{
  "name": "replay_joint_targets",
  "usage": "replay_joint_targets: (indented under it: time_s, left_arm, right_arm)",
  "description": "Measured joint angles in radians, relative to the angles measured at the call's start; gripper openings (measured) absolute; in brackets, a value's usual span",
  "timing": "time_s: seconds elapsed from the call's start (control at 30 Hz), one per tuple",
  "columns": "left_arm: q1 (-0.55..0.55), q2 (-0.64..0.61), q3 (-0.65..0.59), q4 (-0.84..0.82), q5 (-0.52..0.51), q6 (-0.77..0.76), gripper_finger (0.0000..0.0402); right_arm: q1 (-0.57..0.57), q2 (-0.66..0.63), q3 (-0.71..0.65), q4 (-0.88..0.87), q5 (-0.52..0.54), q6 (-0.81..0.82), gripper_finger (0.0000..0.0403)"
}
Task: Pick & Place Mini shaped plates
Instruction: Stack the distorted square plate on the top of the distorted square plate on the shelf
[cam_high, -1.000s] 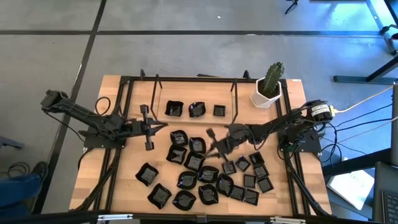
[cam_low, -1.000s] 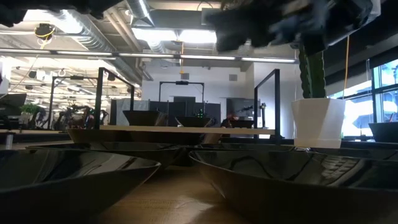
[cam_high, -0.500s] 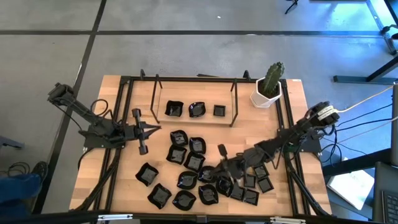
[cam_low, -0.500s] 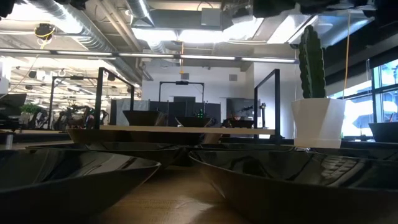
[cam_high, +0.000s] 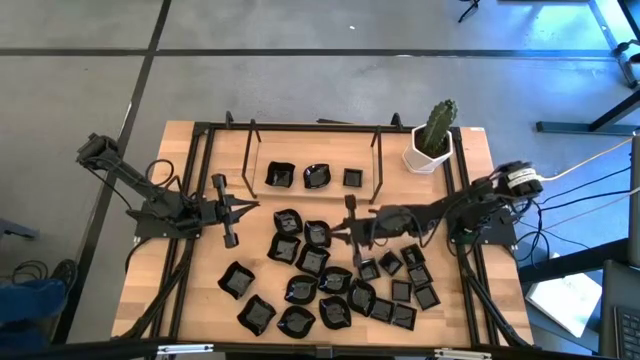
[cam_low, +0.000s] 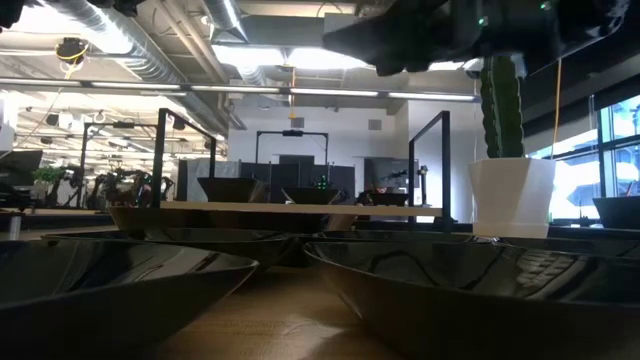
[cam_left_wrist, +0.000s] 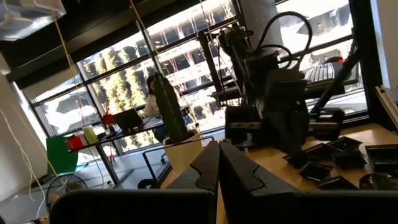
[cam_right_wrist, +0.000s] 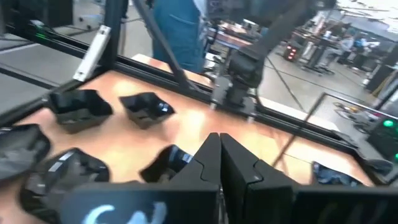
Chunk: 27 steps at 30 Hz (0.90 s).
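Note:
Several mini shaped plates (cam_high: 312, 262), small, black and glossy, lie scattered on the wooden table (cam_high: 200, 290). Three more sit in a row on the pale board (cam_high: 312, 178) under the black frame at the far side. My right gripper (cam_high: 338, 233) hovers over the scattered plates, level and pointing toward the table's left. Its fingers (cam_right_wrist: 219, 158) are shut with nothing between them. My left gripper (cam_high: 252, 206) hangs over bare table left of the pile, pointing right, and is shut and empty too (cam_left_wrist: 217, 158).
A white pot with a green cactus (cam_high: 432, 140) stands at the far right corner. Black frame rails (cam_high: 200, 180) run along the table's left, right and far sides. Bare wood lies near the left and far right edges.
My right gripper swung toward the table's near edge and dipped over the plates there. It then came back up toward the middle of the table and turned to point left. My left gripper drew back a little toward the left edge. No plate has visibly moved.

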Motion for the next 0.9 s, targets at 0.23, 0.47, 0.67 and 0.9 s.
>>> replay_joint_targets:
  time_s: [0.23,0.47,0.67,0.9]
  left_arm:
    - [0.000,0.000,0.000,-0.025,0.000,0.000,0.0003]
    - [-0.002,0.000,0.000,0.004,0.010,0.051,0.0003]
    - [-0.023,0.001,0.000,-0.003,-0.035,0.045,0.0003]
    - [-0.052,0.004,0.000,-0.007,-0.038,0.041,0.0003]
  right_arm:
    - [-0.077,0.000,0.001,-0.021,-0.057,0.021,0.0001]
    - [-0.118,0.000,0.154,-0.265,-0.087,0.054,0.0001]
    - [-0.149,0.062,0.438,-0.723,-0.051,0.036,0.0001]
    - [-0.201,0.182,0.682,-1.167,-0.076,0.074,0.0001]
